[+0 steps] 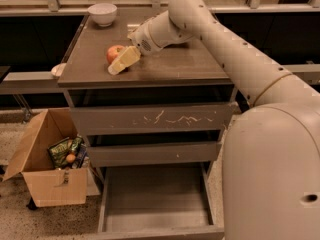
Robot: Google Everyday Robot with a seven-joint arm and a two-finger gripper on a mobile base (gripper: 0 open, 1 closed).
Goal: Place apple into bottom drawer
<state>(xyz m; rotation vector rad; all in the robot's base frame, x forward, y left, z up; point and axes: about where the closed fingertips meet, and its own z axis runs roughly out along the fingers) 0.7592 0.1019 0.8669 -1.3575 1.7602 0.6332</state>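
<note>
The red apple sits on the cabinet's top, left of the middle. My gripper reaches in from the right and is open at the apple. One cream finger lies along the apple's near side and partly covers it; the other is on the far side. The bottom drawer is pulled out below and its tray holds nothing. The two drawers above it are pushed in.
A white bowl stands at the top's back left corner. An open cardboard box with packets and a small orange ball stands on the floor to the cabinet's left. My arm spans the right side.
</note>
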